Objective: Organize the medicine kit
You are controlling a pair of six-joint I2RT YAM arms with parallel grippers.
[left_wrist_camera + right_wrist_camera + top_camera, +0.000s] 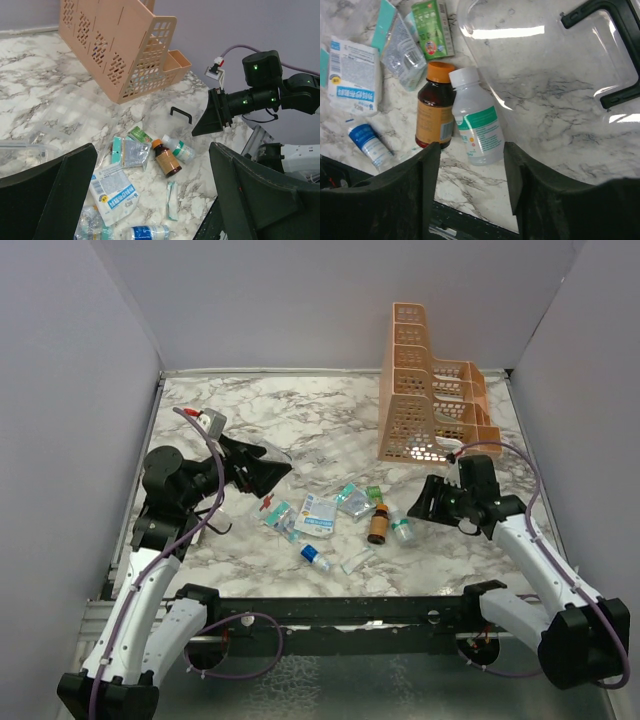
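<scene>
The marbled surface point(300, 410) carries everything. The biggest thing on it is the tall orange perforated rack point(425, 390), which stands in the far right corner. Next in size is the medicine kit point(545, 55). It lies flat in the right half of the surface, to the right of a heap of medicines. Its clear plastic hardly shows from above. My right wrist view shows its rounded see-through edge just beside the heap, and its black handle point(182, 113) lies on the side towards the rack. I cannot tell whether the lid is up or down. My left end effector point(265, 472) hangs over the left half of the surface, pointing at the heap, with its jaws wide apart and nothing in them. My right end effector point(425, 502) is near the right edge, just beside the kit's handle. Its jaws are partly apart and grip nothing. From its wrist the foot of the white bottle point(475, 125) shows in the gap between the fingers. The largest item in the heap is a white printed pouch point(318, 515). After it comes an amber bottle with an orange cap point(378, 525), which touches the white bottle side by side. Then there is a small green box point(373, 494) on the far side of those two. Last is a little blue-and-white tube point(315, 557), nearest the near edge.
</scene>
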